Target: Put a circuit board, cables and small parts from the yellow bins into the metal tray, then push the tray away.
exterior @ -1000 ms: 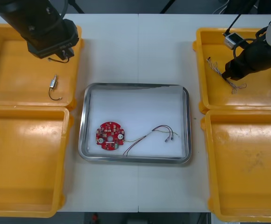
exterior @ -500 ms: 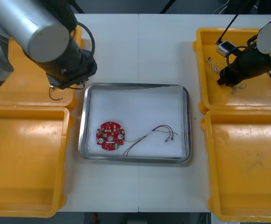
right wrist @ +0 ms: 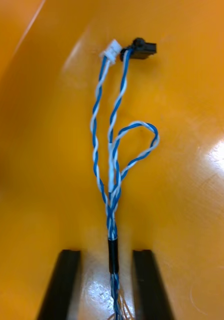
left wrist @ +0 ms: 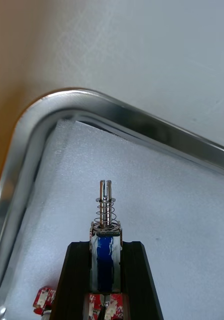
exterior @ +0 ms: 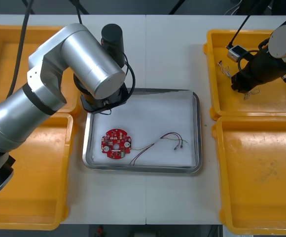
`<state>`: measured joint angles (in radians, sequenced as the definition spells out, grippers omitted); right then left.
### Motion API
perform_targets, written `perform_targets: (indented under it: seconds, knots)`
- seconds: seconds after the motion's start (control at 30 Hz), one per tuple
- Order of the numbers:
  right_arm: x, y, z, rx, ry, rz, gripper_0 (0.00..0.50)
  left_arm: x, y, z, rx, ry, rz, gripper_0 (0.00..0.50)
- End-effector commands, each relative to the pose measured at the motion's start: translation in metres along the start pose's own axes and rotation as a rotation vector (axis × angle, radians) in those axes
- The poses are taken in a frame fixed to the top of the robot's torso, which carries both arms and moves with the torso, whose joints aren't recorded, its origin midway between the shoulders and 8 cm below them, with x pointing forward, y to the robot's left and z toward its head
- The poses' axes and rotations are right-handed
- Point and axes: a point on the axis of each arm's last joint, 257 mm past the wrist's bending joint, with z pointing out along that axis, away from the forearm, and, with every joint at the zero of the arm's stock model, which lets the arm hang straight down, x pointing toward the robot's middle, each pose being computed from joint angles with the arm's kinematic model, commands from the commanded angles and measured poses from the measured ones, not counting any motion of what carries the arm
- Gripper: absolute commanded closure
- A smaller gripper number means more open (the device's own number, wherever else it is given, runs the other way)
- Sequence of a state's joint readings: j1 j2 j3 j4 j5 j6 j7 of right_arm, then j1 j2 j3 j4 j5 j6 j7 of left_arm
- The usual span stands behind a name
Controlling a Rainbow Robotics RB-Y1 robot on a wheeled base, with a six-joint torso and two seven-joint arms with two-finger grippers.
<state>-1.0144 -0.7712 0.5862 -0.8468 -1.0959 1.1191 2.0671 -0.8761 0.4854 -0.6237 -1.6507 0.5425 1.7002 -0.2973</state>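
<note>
- Right now, the left gripper [left wrist: 105, 247] is squeezing a small metal part [left wrist: 106, 212] between its fingers, over the far left corner of the metal tray [left wrist: 66, 102].
- The right gripper [right wrist: 106, 260] is down in the far yellow bin [exterior: 276, 101] on the right. Its fingers are apart, one on each side of the twisted blue and white cable [right wrist: 112, 165], not pinching it.
- A round red circuit board [exterior: 116, 144] and a thin cable [exterior: 158, 142] lie in the tray, side by side.

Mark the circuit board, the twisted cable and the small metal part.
circuit board [exterior: 116, 144], front view, centre.
twisted cable [right wrist: 112, 200], right wrist view, mid-length.
small metal part [left wrist: 105, 255], left wrist view, blue body.
</note>
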Motion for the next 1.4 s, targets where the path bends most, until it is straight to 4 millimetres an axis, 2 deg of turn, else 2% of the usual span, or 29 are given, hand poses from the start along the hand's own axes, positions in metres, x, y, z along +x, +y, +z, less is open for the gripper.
perform_targets:
  seconds: [0.03,0.27,0.4,0.53,0.6,0.67,0.7,0.77,0.87,0.93,1.03,1.17,1.3,1.4]
  knots:
    - [-0.012,-0.001,-0.005,0.011,-0.006,-0.038,0.5,0.012,-0.011,0.013,0.004,0.011,-0.024,0.5]
    - [-0.015,-0.012,-0.013,0.032,-0.015,-0.052,0.5,0.024,-0.007,0.024,-0.024,-0.001,0.004,0.5]
    - [-0.023,-0.031,-0.032,0.07,-0.035,-0.147,0.5,0.028,-0.004,0.029,-0.023,0.003,0.0,0.5]
    - [-0.029,-0.041,-0.054,0.055,-0.059,-0.184,0.5,0.026,-0.004,0.03,-0.025,-0.006,0.004,0.478]
    - [-0.028,-0.044,-0.067,0.04,-0.062,-0.195,0.5,0.025,-0.003,0.03,-0.028,-0.014,0.007,0.442]
    - [-0.03,-0.045,-0.086,0.026,-0.065,-0.217,0.5,0.022,-0.002,0.031,-0.032,-0.031,0.018,0.358]
    - [-0.03,-0.045,-0.09,0.024,-0.063,-0.221,0.5,0.021,-0.003,0.032,-0.031,-0.037,0.02,0.334]
    - [-0.033,-0.045,-0.108,0.025,-0.059,-0.242,0.5,0.02,-0.003,0.032,-0.029,-0.045,0.021,0.241]
    - [-0.038,-0.043,-0.129,0.028,-0.061,-0.271,0.5,0.018,-0.004,0.03,-0.024,-0.051,0.026,0.158]
    - [-0.039,-0.042,-0.145,0.024,-0.061,-0.279,0.5,0.018,-0.007,0.025,-0.011,-0.057,0.028,0.081]
    - [-0.04,-0.037,-0.159,0.006,-0.068,-0.276,0.5,0.016,-0.007,0.018,-0.003,-0.069,0.034,0.007]
    - [-0.042,-0.029,-0.173,-0.012,-0.074,-0.286,0.5,0.016,-0.004,0.002,0.004,-0.066,0.042,0.0]
    - [-0.043,-0.02,-0.184,-0.019,-0.084,-0.302,0.5,0.016,0.001,-0.029,0.018,-0.023,0.049,0.0]
    - [-0.04,-0.015,-0.188,-0.022,-0.088,-0.307,0.5,0.008,0.008,-0.058,0.023,-0.004,0.051,0.0]
